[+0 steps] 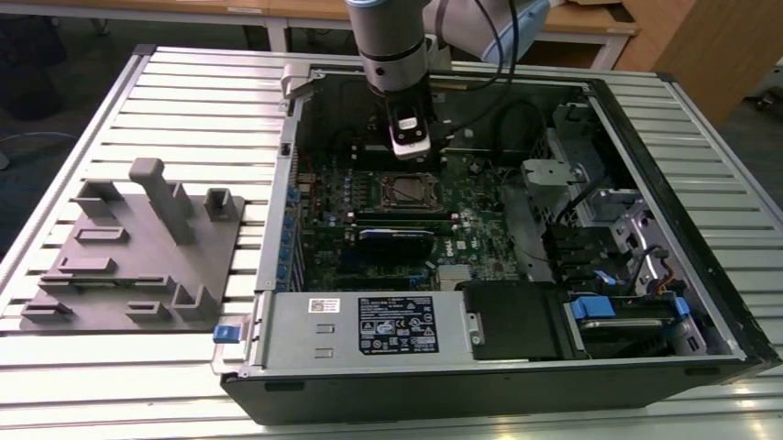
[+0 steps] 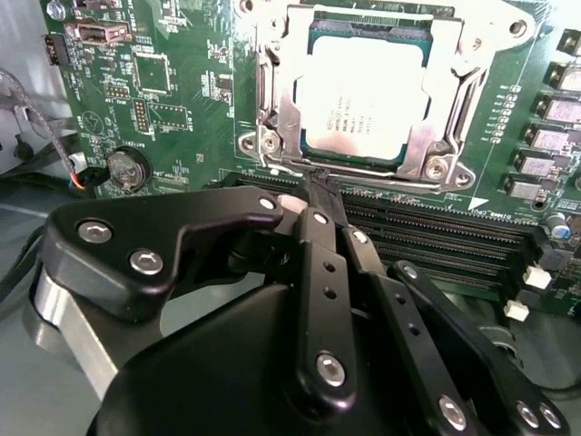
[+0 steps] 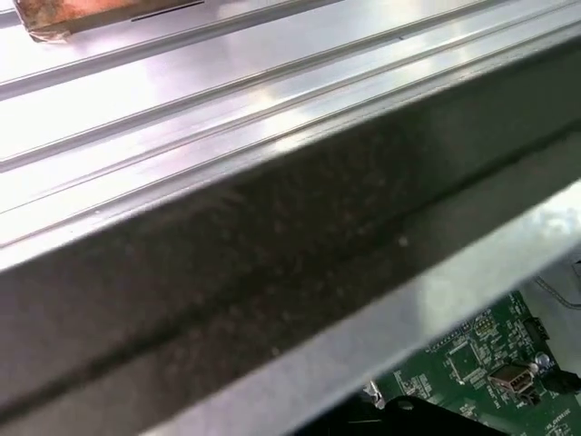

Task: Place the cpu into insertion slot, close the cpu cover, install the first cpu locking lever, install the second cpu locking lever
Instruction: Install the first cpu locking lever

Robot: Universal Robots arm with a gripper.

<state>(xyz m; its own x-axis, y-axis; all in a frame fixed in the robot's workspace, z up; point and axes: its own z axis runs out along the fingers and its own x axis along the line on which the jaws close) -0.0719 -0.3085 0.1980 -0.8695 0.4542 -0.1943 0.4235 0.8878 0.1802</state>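
In the second wrist view the cpu (image 2: 363, 95), a pale silvery square, lies in its socket on the green motherboard (image 2: 172, 82). The cpu cover (image 2: 447, 86), a silvery frame, lies flat around it. My gripper (image 2: 320, 179) is shut, with nothing visible between its black fingers (image 2: 318, 245). Its tip sits at the socket's edge, beside a thin metal lever rod (image 2: 277, 166); I cannot tell whether they touch. In the exterior view the gripper (image 1: 410, 147) hangs just behind the socket (image 1: 410, 190) inside the open computer case (image 1: 685, 302).
Black memory slots (image 2: 436, 238) run beside the socket and a coin battery (image 2: 127, 170) sits nearby. The case stands on a slatted metal table (image 1: 123, 385), with a grey fixture plate (image 1: 135, 266) at the exterior view's left. The case wall (image 3: 272, 245) crosses the first wrist view.
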